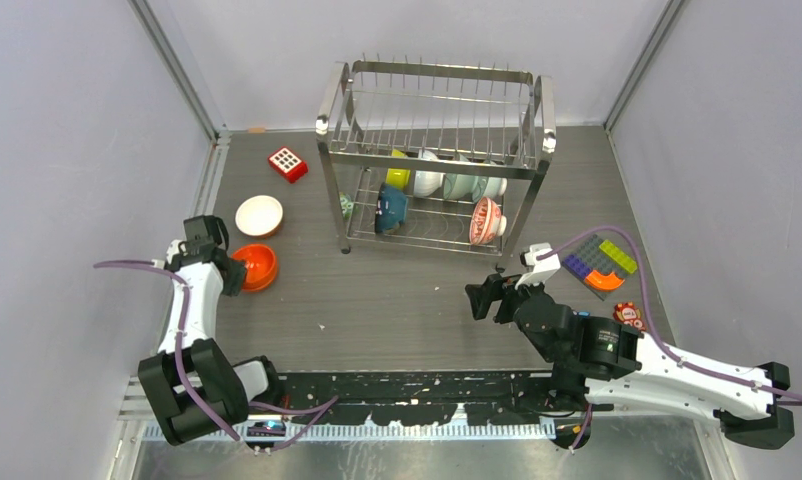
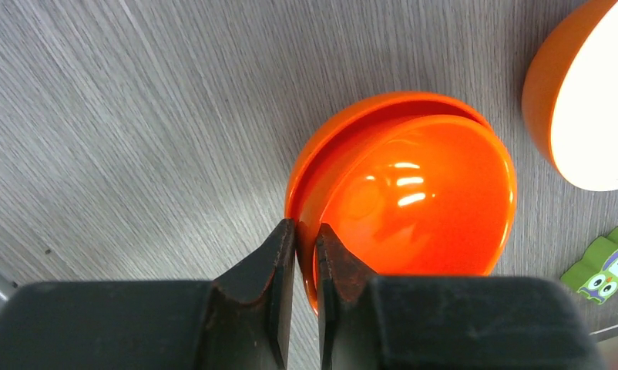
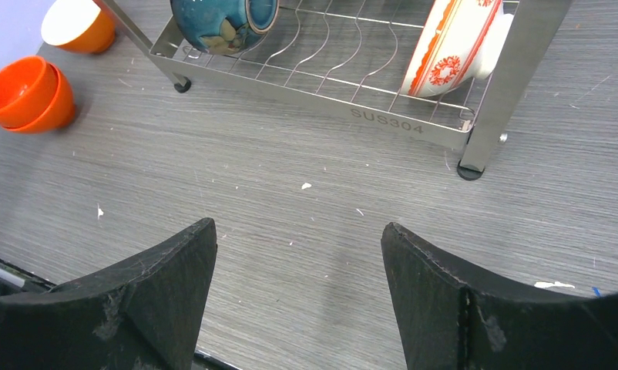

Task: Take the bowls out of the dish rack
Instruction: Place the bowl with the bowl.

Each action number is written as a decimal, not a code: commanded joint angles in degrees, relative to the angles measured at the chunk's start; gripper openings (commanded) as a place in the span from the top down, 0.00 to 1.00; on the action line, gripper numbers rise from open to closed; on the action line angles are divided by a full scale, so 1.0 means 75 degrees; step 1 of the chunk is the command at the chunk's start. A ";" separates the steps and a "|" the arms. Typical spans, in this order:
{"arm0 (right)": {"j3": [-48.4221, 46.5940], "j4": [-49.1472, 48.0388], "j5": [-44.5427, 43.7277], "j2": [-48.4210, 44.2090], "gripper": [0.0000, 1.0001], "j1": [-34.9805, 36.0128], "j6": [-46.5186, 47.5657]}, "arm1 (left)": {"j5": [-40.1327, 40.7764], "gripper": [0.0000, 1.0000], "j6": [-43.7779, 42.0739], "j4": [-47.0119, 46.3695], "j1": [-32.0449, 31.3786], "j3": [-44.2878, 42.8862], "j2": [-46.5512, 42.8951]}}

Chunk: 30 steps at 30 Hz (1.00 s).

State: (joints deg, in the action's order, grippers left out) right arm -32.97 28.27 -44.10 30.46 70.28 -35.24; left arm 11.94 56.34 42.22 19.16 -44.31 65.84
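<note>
1. Judging the step as a set-down: the left gripper point(image 2: 306, 227) sits low at the near rim of the inner orange bowl point(image 2: 414, 193). That bowl lies nested in the outer orange bowl point(image 2: 310, 158) on the table point(image 1: 407, 300), left of the dish rack point(image 1: 435, 70).
2. Left jaws show only a narrow slot, one finger on either side of the inner bowl's rim. Whether they are pinching it or have just let go, I cannot tell.
3. Right gripper point(image 3: 298, 227) has its jaws spread wide with nothing between them. It hovers over bare table on the near side of the rack's right foot.
4. Next move, as I judge it:
   - The left jaws open clear of the rim and lift straight up, so the nested pair is not dragged or tipped.
   - The right arm is best placed for the red-and-white bowl point(image 1: 485, 220), which stands on edge in the bottom shelf's wires at the right end. It calls for a rim pinch and a lift out between the wires.
5. Bowls off the rack: three. Two are the nested orange pair; the third is the white-lined bowl point(image 1: 259, 215) just beyond them.
6. Bowls in the rack: seven, as far as I can tell.
   - Far row: lime-yellow bowl point(image 1: 399, 175), white bowl point(image 1: 427, 180), two pale teal bowls point(image 1: 467, 186).
   - Near row: dark blue bowl point(image 1: 390, 208), the red-and-white bowl, and a small greenish bowl point(image 1: 346, 205) half hidden by the left post.
   - Overlap makes the far row's count unsure.
7. Also on the table: one red dotted block point(image 1: 287, 163) at far left and one cluster of toy bricks point(image 1: 602, 262) at right.
</note>
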 commanded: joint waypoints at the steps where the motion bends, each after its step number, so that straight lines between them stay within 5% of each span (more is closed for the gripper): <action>1: -0.0069 -0.0076 -0.0273 -0.0077 0.18 0.0016 -0.0163 | -0.0080 0.84 -0.0129 -0.0265 0.0055 -0.0051 0.0009; 11: -0.0001 -0.0148 -0.0273 0.0006 0.18 0.0019 -0.0182 | 0.0063 0.83 -0.0293 -0.0163 0.0053 -0.0150 -0.0212; 19: 0.0031 -0.0191 -0.0282 0.0023 0.18 0.0024 -0.0187 | -0.0050 0.71 -0.0420 -0.0173 0.0054 -0.0197 -0.0587; 30: 0.0033 -0.0325 -0.0228 0.0201 0.18 0.0023 -0.0127 | -0.0153 0.75 -0.0463 0.0034 0.0054 -0.0329 -0.0791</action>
State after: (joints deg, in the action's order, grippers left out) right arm -32.80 28.32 -44.36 31.66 70.28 -36.01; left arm 11.31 53.52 42.30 19.16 -44.88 61.63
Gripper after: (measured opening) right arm 0.822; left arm 0.271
